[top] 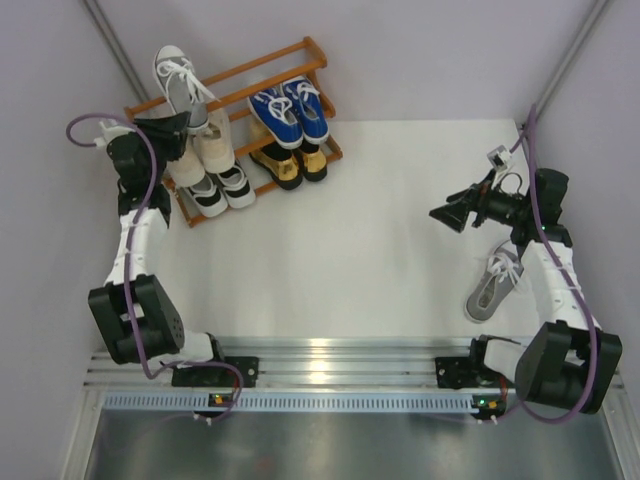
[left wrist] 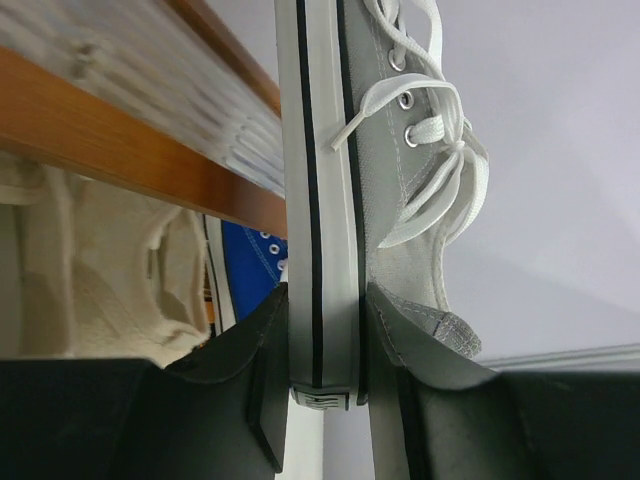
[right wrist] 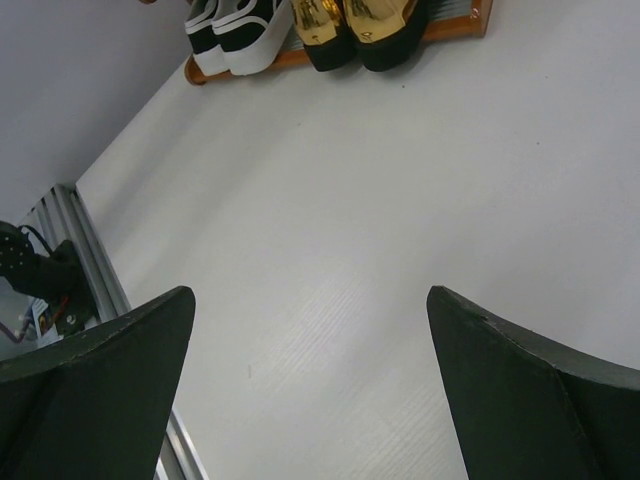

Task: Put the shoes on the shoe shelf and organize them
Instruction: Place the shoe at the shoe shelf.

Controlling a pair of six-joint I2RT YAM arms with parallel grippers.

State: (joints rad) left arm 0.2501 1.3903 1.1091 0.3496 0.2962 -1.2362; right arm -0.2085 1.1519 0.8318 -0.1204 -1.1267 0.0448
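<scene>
Nearest, lower right of the top view: a loose grey sneaker (top: 490,287) lies on the white table (top: 330,270). It sits right beside the right arm's forearm and close to the table's right edge. Just above it the right gripper (top: 447,216) hangs with its jaws spread wide and nothing between them. Its wrist view shows mostly bare tabletop past the fingers.

Middle of the frame: broad open tabletop between the two arms.

Far, upper left: the shoe shelf (top: 300,50) stands slantwise in the corner.
- Lower tier: black-and-white sneakers (top: 222,188) and gold loafers (top: 290,165).
- Next tier up: beige lace-ups (top: 205,150) and blue sneakers (top: 290,112).
- The left gripper (top: 165,128) is clamped on the held grey sneaker (top: 180,80) at its heel. In the wrist view one finger presses the sole and the other the upper.
- That shoe is at the left end of the top rails, toe toward the far wall.

Step in hand, as I judge it: seating this sneaker on the top tier. The next move calls for settling the sole flat across the slats, then releasing and backing out clear of the laces. The loose mate looks like the last shoe left to shelve.

Edges and room:
- The left wall runs close beside the left arm, so there is little room to withdraw that way.
- The top rails are thin and the shoe could tip off behind them.
- The top tier to the right of the sneaker looks free for the mate.
</scene>
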